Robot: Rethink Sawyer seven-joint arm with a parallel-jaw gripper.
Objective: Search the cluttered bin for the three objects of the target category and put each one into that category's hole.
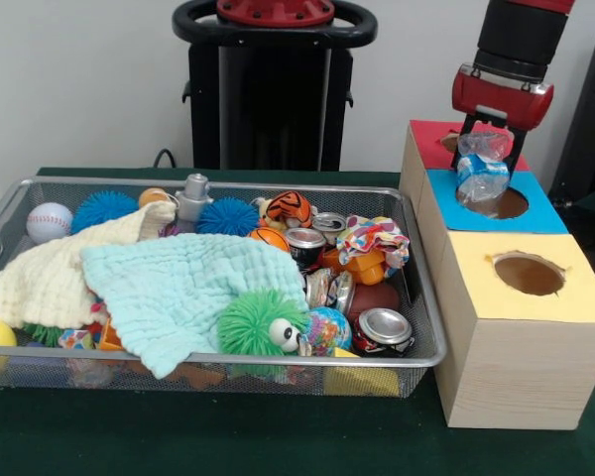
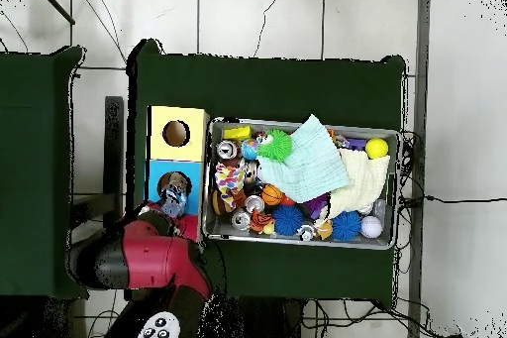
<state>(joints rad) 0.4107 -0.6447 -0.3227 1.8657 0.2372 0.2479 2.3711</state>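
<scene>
At the upper right of the front view, the gripper (image 1: 484,149) pinches a crumpled clear plastic bottle (image 1: 482,171) with a blue label directly above the hole in the blue-topped section (image 1: 540,210) of a wooden box (image 1: 506,367) (red and yellow sections flank it). To the left, a wire mesh bin (image 1: 278,357) holds a mint green cloth (image 1: 174,288), a cream cloth (image 1: 55,273), crushed cans (image 1: 382,329), spiky balls and a baseball (image 1: 48,221).
</scene>
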